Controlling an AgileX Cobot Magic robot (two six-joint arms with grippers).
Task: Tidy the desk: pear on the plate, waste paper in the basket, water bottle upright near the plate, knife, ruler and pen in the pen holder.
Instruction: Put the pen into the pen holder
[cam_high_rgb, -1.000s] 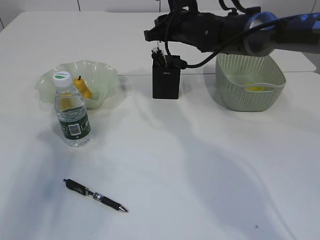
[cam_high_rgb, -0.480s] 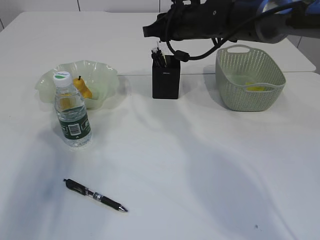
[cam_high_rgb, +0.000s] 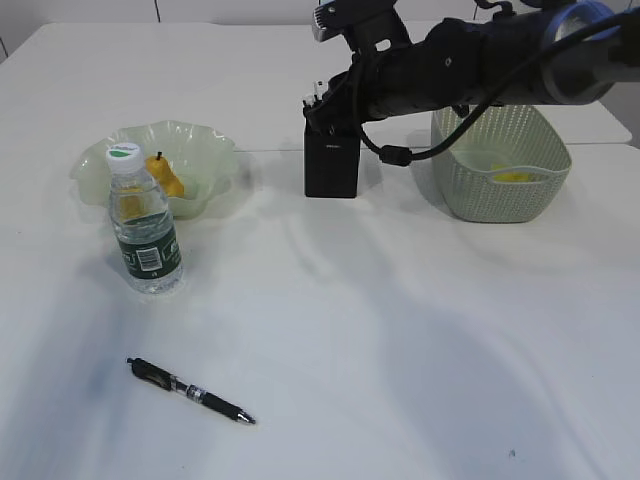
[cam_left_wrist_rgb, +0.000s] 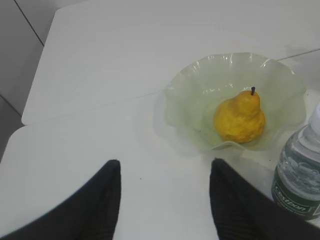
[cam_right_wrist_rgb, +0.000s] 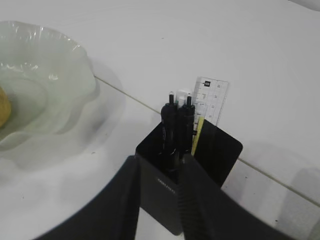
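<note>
We saw the pear (cam_left_wrist_rgb: 239, 117) in the plate (cam_left_wrist_rgb: 185, 95), the ruler (cam_right_wrist_rgb: 210, 100) and pens upright in the pen holder (cam_right_wrist_rgb: 185, 165), yellow paper in the basket (cam_high_rgb: 500, 185). Left hand (cam_left_wrist_rgb: 165, 200) open, empty; right hand (cam_right_wrist_rgb: 159, 197) narrowly parted above the holder, grasping nothing visible.

Pale wall panels (cam_high_rgb: 80, 8) in background, dark seams between; grey floor (cam_left_wrist_rgb: 17, 65) at left.

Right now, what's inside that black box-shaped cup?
The pen holder holds a clear ruler, dark pens and a thin yellow-green item; their lower ends are hidden by its walls.
</note>
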